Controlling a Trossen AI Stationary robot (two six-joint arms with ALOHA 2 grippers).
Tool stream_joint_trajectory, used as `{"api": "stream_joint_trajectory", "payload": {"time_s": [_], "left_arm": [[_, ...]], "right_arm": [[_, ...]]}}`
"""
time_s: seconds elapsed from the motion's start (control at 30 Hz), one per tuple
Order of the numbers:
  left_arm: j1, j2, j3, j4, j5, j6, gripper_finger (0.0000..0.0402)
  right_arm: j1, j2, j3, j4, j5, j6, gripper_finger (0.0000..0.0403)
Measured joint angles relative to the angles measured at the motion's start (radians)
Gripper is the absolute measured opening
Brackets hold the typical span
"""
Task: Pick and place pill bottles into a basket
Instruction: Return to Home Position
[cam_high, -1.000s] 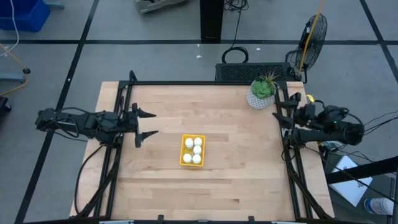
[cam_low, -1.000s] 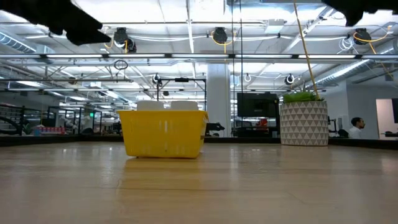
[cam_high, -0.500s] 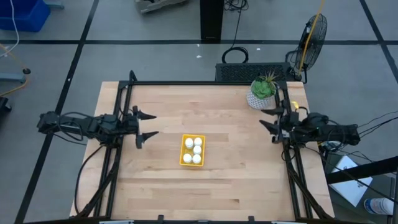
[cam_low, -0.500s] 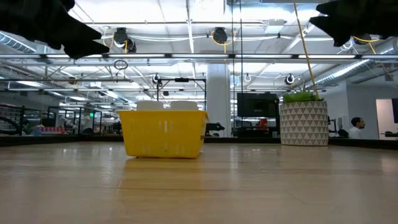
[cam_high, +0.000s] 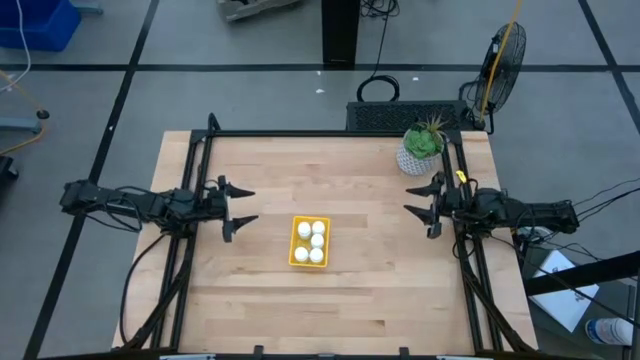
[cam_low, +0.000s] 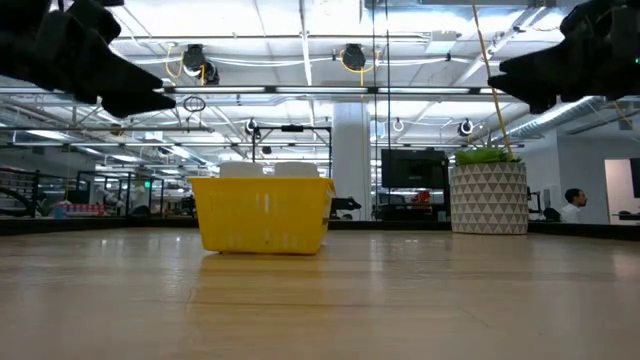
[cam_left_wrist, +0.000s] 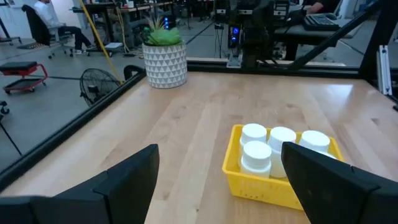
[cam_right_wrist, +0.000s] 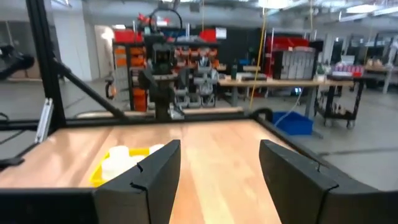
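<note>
All five bottles (cam_high: 317, 240) sit packed in the basket (cam_high: 292, 243) mid-counter (cam_high: 380, 290), none loose that I can see, and the left gripper (cam_high: 243, 206) and right gripper (cam_high: 415, 200) hang spread and empty at opposite edges, so sorting looks finished, with only parking the arms to go.

No text, label, brand, number or sign can be read in any view.
</note>
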Motion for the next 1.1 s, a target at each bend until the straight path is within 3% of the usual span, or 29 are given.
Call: {"api": "stream_joint_trajectory", "payload": {"time_s": [0.17, 0.4, 0.7, 0.97, 1.1], "left_arm": [[0.0, 0.0, -0.071, 0.084, 0.001, -0.01, 0.034], [0.0, 0.0, -0.124, 0.14, 0.002, -0.023, 0.034], [0.0, -0.006, -0.128, 0.143, 0.003, 0.013, 0.034], [0.0, -0.116, -0.128, 0.109, -0.013, 0.038, 0.034], [0.0, -0.223, -0.128, 0.025, -0.015, 0.043, 0.034]], "right_arm": [[-0.02, 0.0, -0.001, -0.067, -0.009, 0.038, 0.021], [-0.026, 0.0, -0.001, -0.075, -0.132, 0.052, 0.021], [-0.026, 0.001, -0.029, -0.058, -0.102, 0.076, 0.021], [-0.032, 0.0, -0.056, -0.028, -0.084, 0.128, 0.021], [-0.031, 0.0, -0.057, -0.011, -0.134, 0.129, 0.021]]}}
